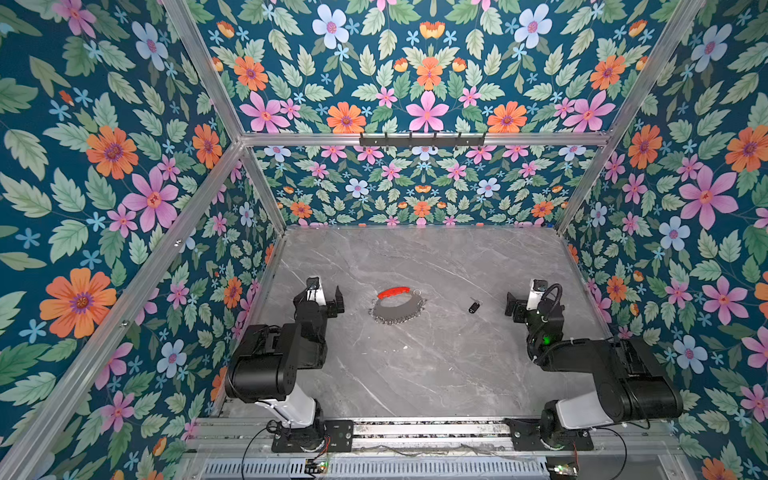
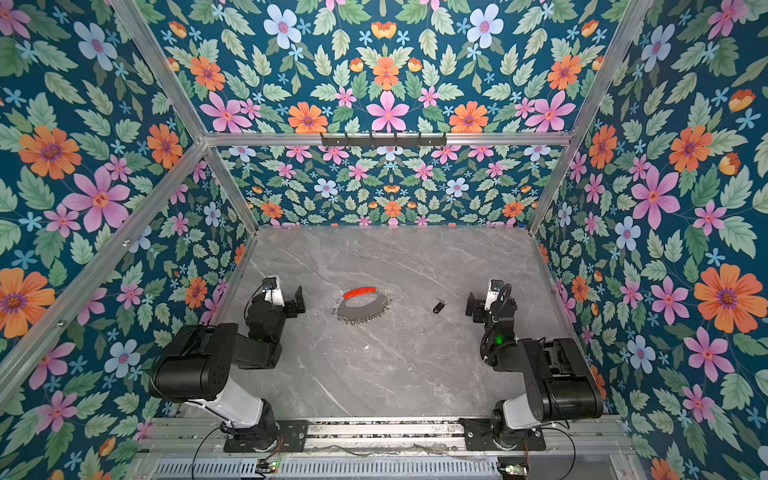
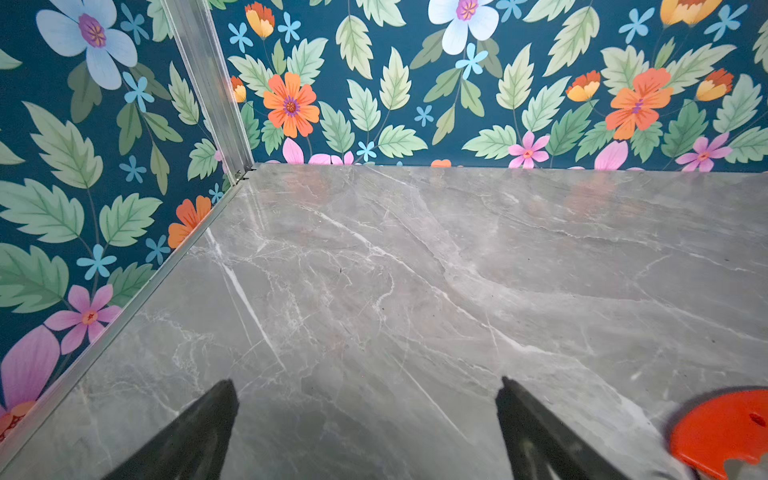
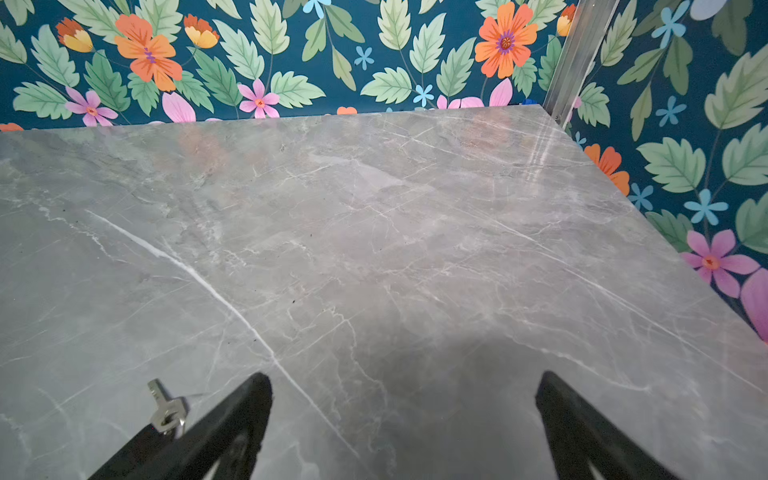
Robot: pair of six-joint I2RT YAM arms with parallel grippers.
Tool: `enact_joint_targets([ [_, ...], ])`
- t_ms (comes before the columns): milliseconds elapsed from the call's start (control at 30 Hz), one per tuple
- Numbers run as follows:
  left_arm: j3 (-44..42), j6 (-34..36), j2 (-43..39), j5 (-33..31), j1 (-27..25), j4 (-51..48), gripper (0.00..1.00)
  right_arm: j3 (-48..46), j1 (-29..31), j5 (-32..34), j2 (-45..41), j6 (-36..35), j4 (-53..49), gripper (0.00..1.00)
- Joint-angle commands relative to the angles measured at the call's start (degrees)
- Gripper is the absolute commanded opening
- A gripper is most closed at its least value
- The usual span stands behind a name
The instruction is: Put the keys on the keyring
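Observation:
The keyring (image 1: 394,311) (image 2: 360,311) lies flat on the grey marble table (image 1: 415,374), mid-table, with its red bar (image 1: 392,292) along the far arc. The keys (image 1: 473,306) (image 2: 438,306), a small black fob with a silver loop, lie to its right. My left gripper (image 1: 327,297) (image 3: 368,384) hovers open left of the keyring, and the red bar's end (image 3: 723,432) shows beside one finger. My right gripper (image 1: 523,301) (image 4: 403,379) stands open right of the keys, whose silver end (image 4: 164,409) shows outside one finger. Neither gripper holds anything.
Floral walls with aluminium posts (image 1: 266,195) close in the table on three sides. A black hook rail (image 1: 422,139) hangs on the back crossbar. A tiny white speck (image 1: 405,347) lies on the marble nearer the arms' bases.

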Motion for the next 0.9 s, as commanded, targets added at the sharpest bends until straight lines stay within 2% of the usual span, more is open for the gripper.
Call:
enact_joint_targets([
  [0, 0.08, 0.17, -0.07, -0.35, 0.05, 0.51, 1.00, 0.25, -0.02, -0.17, -0.24, 0.02, 1.62, 0.99],
  [867, 0.07, 0.19, -0.14, -0.35, 0.05, 0.51, 1.00, 0.19, -0.02, -0.07, -0.27, -0.08, 1.82, 0.99],
])
